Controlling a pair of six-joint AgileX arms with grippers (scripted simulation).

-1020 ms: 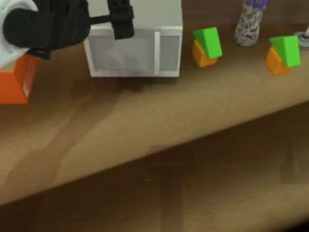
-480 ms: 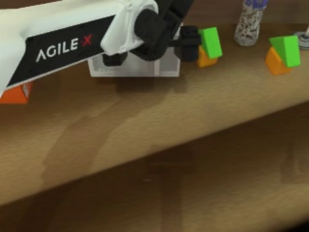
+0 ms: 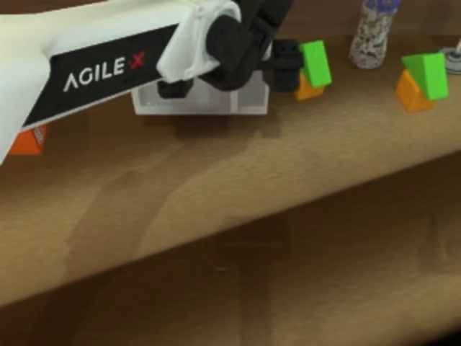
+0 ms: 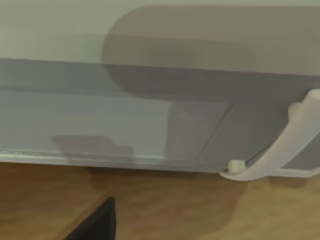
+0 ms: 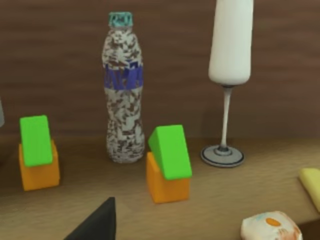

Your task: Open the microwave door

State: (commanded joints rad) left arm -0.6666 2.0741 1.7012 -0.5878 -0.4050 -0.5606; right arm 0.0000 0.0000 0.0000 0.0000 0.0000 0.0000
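The silver-white microwave (image 3: 209, 103) stands at the back left of the table, mostly covered by my left arm, which reaches across it from the left. The left gripper (image 3: 286, 66) hangs at the microwave's right edge, just beside a green-and-orange block (image 3: 312, 68). In the left wrist view the grey microwave door (image 4: 100, 125) fills the picture from close up, with its curved white handle (image 4: 280, 150) off to one side. One dark fingertip (image 4: 100, 225) shows, with nothing held. The jaws stand open. My right gripper shows only one fingertip (image 5: 100, 222) in its own wrist view, parked and open.
An orange box (image 3: 27, 140) pokes out under the left arm. At the back right stand a speckled bottle (image 3: 371, 32), a second green-and-orange block (image 3: 421, 79) and a wine glass (image 5: 227, 75). A white packet (image 5: 270, 227) and a yellow item (image 5: 312, 185) lie near the right gripper.
My left arm has swung from the microwave's left side across its top to its right edge. In the last half second it only crept slightly right.
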